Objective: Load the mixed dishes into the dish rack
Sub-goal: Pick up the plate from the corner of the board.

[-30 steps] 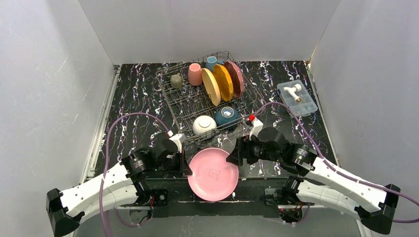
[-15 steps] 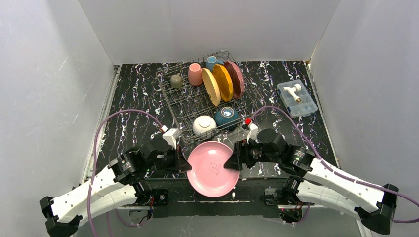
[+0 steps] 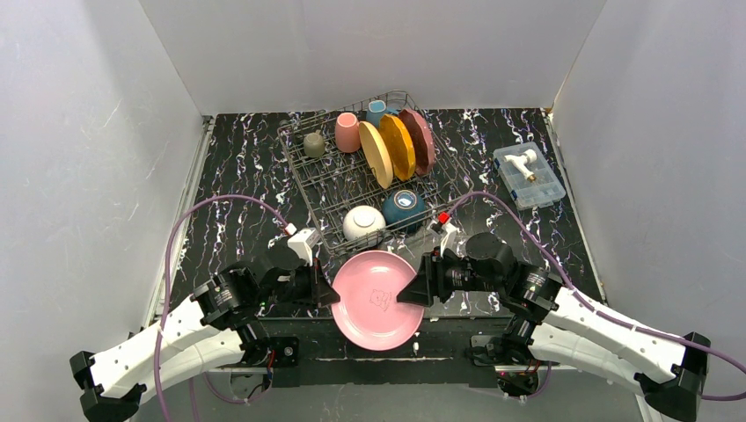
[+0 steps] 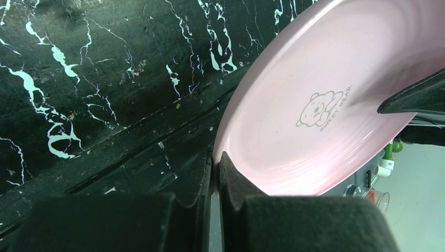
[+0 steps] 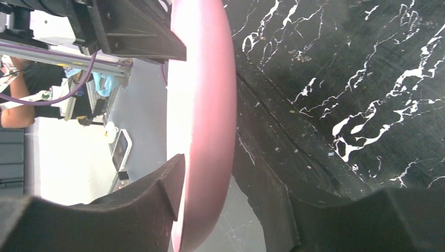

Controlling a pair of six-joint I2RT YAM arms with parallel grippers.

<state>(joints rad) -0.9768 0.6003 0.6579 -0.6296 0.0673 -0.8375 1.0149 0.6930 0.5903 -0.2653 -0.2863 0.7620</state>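
Only one side of the pink plate [image 3: 376, 299] is taken as it hangs tilted at the near edge of the surface [image 3: 237, 176], just short of the rack [image 3: 330, 180]. The left fingers [image 4: 233, 181] pinch one rim closed, while the right fingers [image 5: 157, 205] straddle the opposite rim, not yet clamped, probably to take it over for slotting.

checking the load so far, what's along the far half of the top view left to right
grey-olive mug, pink mug, yellow upright plate, orange upright plate, dark red scalloped plate, clear plastic box
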